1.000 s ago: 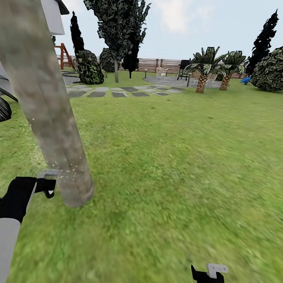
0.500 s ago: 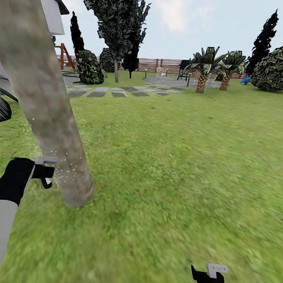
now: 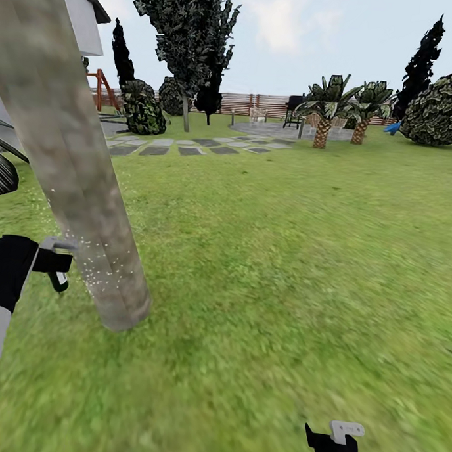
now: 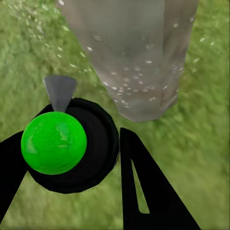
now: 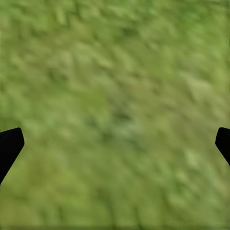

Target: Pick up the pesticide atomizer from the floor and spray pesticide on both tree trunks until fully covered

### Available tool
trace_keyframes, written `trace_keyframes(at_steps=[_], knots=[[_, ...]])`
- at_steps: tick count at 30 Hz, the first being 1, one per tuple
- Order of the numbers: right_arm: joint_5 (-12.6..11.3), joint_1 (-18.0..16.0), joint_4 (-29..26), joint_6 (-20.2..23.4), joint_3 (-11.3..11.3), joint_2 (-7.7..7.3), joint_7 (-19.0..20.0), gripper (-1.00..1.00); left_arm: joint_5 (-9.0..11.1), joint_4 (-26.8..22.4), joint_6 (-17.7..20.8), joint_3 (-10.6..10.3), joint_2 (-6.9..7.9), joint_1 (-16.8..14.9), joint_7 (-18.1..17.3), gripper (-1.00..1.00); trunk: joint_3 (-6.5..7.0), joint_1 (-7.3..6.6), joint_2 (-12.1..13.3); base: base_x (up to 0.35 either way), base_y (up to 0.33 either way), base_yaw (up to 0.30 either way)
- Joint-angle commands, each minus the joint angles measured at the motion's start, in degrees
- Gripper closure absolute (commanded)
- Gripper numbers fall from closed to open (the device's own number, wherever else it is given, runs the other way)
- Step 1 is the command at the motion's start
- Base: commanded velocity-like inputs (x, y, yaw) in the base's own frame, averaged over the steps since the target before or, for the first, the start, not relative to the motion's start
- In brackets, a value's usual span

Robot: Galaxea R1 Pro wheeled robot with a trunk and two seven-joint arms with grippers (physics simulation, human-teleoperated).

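Green-capped atomizer (image 4: 55,142) clamped in your left gripper (image 4: 72,187), nozzle at the tree trunk (image 3: 83,193) base — droplets landing; right gripper (image 5: 115,143) wide open, empty.

Even, bright daylight fills the scene under a pale blue sky with soft white cloud (image 3: 281,21); no direct sun or glare shows. Shadows are nearly missing: the thick mottled grey-brown tree trunk (image 3: 71,160) casts only a faint darkening at its foot. The green lawn (image 3: 283,268) looks smeared and soft close by, and blurrier in both wrist views. The distant reddish-brown slatted wooden fence (image 3: 257,104) renders coarse and blocky.
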Motion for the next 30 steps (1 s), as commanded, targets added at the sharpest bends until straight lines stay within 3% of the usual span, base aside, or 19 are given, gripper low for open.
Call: trace_keyframes(at_steps=[1, 4, 12, 19, 20, 24, 30], knots=[[-0.01, 0.00, 0.00, 0.00, 0.00, 0.01, 0.00, -1.00, -0.04, 0.07, 0.07, 0.00, 0.41, -0.30, 0.03, 1.00, 0.00, 0.00, 0.00, 0.000, 0.000, 0.000], [0.04, 0.00, 0.00, 0.00, 0.02, -0.01, 0.00, -1.00, 0.02, -0.42, 0.19, -0.03, 1.62, -0.69, -0.01, 1.00, 0.00, 0.00, 0.00, 0.000, 0.000, 0.000], [0.02, 0.00, 0.00, 0.00, 0.02, 0.03, 0.00, -1.00, 0.26, -3.26, 2.46, -0.17, 0.63, -1.48, -0.03, 1.00, 0.00, 0.00, 0.00, 0.000, 0.000, 0.000], [0.02, 0.00, 0.00, 0.00, 0.02, 0.02, 0.00, -1.00, 0.15, -3.23, 2.82, -0.22, 1.81, -4.40, -0.06, 1.00, 0.00, 0.00, 0.00, 0.000, 0.000, 0.000], [0.02, 0.00, 0.00, 0.00, 0.02, 0.03, 0.00, -1.00, 0.19, -3.42, 2.84, -0.64, 1.52, -4.52, -0.25, 1.00, 0.00, 0.00, 0.00, 0.000, 0.000, 0.000], [0.03, 0.00, 0.00, 0.00, 0.02, 0.06, 0.00, -1.00, 0.23, -3.85, 3.53, -5.98, 1.46, -5.66, -3.21, 1.00, 0.00, 0.00, 0.00, 0.000, 0.000, 0.000], [0.00, 0.00, 0.00, 0.00, 0.02, 0.06, 0.00, -1.00, 0.21, -6.07, 3.71, -6.72, 1.93, -5.16, -3.90, 1.00, 0.00, 0.00, 0.00, -0.007, -0.005, 0.000]])
